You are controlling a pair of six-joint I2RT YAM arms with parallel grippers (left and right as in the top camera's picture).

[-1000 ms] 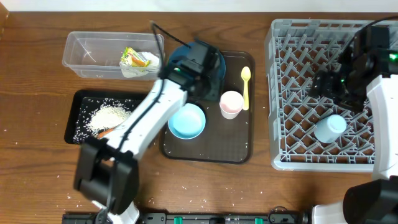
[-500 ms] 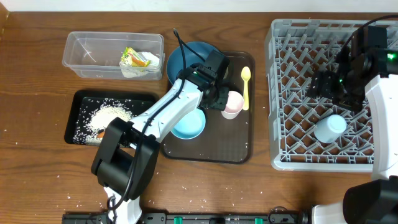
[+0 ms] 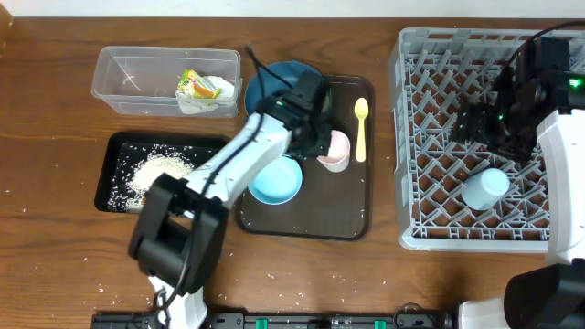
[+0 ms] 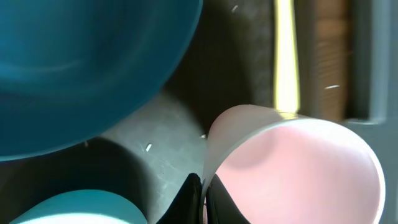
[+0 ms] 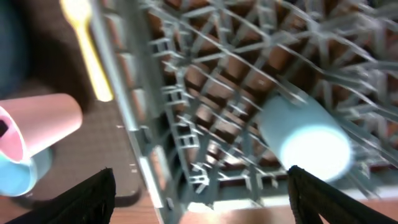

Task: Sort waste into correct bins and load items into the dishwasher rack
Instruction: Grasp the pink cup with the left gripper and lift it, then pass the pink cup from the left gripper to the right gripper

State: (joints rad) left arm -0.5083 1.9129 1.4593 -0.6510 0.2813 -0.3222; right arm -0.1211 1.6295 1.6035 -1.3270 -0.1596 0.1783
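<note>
My left gripper (image 3: 322, 139) (image 4: 203, 200) is shut on the rim of the pink-inside cup (image 3: 337, 149) (image 4: 298, 168), with one finger inside the wall and one outside. Beside the cup are the dark-blue plate (image 3: 274, 80) (image 4: 81, 62), the white bowl (image 3: 274, 180) with its blue inside, and the pale yellow spoon (image 3: 360, 123) (image 4: 285, 56). My right gripper (image 3: 480, 123) (image 5: 202, 199) hangs open over the grey dishwasher rack (image 3: 409, 137), holding nothing. The blue-inside cup (image 3: 483, 187) (image 5: 305, 134) stands upside down, tilted, in the rack.
A dark brown serving tray (image 3: 320, 215) holds the bowl, cup and spoon. The clear tub (image 3: 132, 78) at the back left contains the tissue and wrapper (image 3: 203, 90). The black tray (image 3: 114, 151) in front of it holds rice (image 3: 160, 169).
My left gripper swung from over the plate to the pink-inside cup and closed on its rim; the cup shifted slightly left. The right arm stayed still.
</note>
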